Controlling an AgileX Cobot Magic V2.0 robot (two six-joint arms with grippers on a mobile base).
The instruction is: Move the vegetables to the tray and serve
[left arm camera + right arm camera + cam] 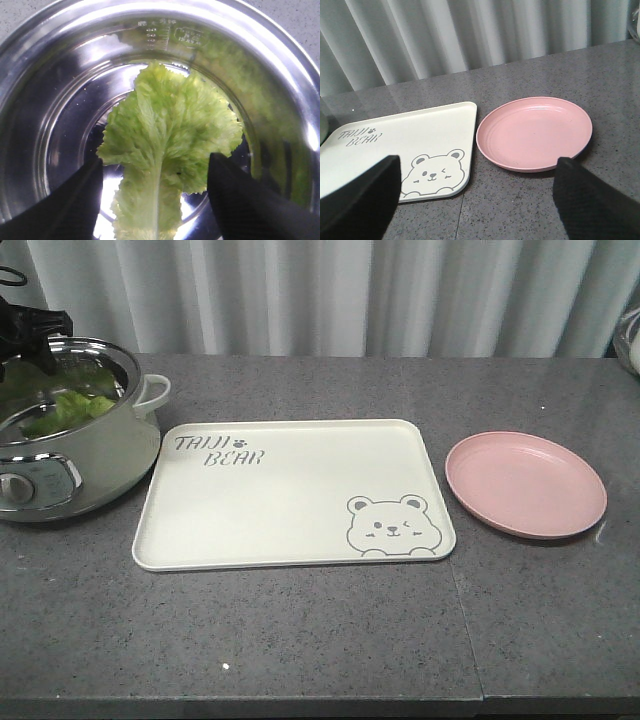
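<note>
The left tool (155, 162) is wide open, flanking the lettuce leaf (170, 125) in the pot (50, 75); the right tool (477, 160) is wide open, empty.

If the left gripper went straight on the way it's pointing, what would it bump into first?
Probably the lettuce leaf, lying in the steel pot straight ahead of the open left gripper. How far off it is, I cannot tell.

On the table (300, 640), the electric pot (90, 455) stands at the left, the tray (290, 500) just beside it in the middle, and the plate (525, 483) to the tray's right, apart from it. The lettuce leaf (167, 135) lies inside the electric pot. A curtain (350, 295) hangs behind.
</note>
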